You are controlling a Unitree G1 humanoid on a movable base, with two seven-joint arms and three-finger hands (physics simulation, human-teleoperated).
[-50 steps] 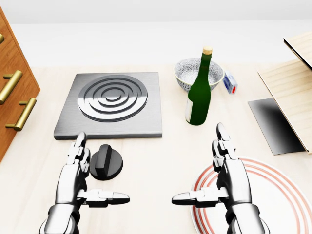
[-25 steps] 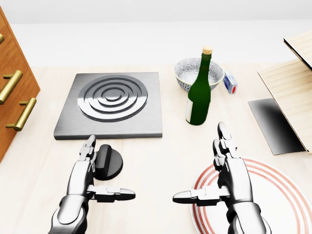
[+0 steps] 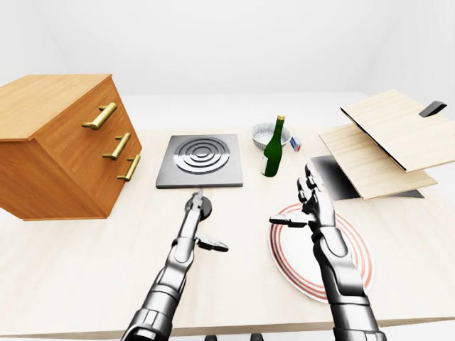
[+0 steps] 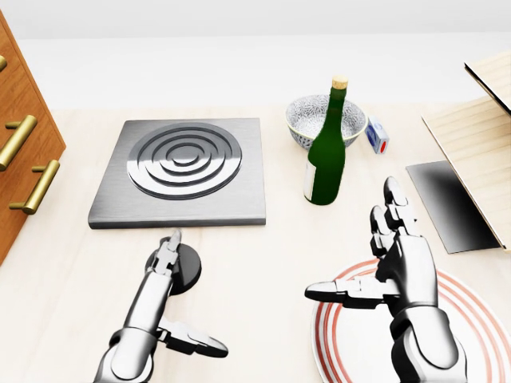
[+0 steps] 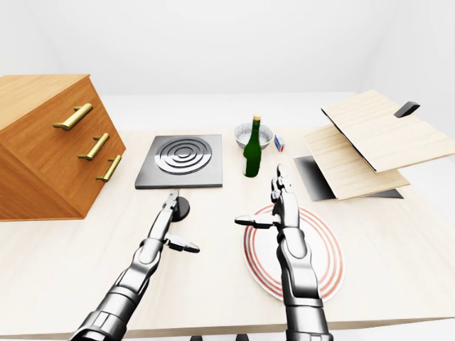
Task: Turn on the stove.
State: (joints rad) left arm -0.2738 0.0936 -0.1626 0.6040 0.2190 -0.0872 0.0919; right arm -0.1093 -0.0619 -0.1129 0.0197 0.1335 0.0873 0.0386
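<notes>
The stove (image 4: pixel 184 171) is a grey square plate with raised concentric rings, in the upper left of the head view. Its black round knob (image 4: pixel 190 268) lies on the table just below the plate's lower edge. My left hand (image 4: pixel 190 297) is open. Its straight fingers (image 4: pixel 166 257) lie across the knob's left part, hiding it, and the thumb sticks out to the right below the knob. My right hand (image 4: pixel 355 243) is open too, held flat above the left rim of a red-ringed plate (image 4: pixel 471 335), apart from the knob.
A green wine bottle (image 4: pixel 326 159) stands right of the stove, with a patterned bowl (image 4: pixel 311 120) and a small blue box (image 4: pixel 377 136) above it. A wooden drawer cabinet (image 3: pixel 64 142) fills the left. Wooden boards (image 3: pixel 384 138) over a black mat (image 4: pixel 447 203) sit at the right.
My left hand has moved to the right and slightly down, so its fingers now lie over the knob instead of beside it. My right hand has drifted up and right. The camera has not moved.
</notes>
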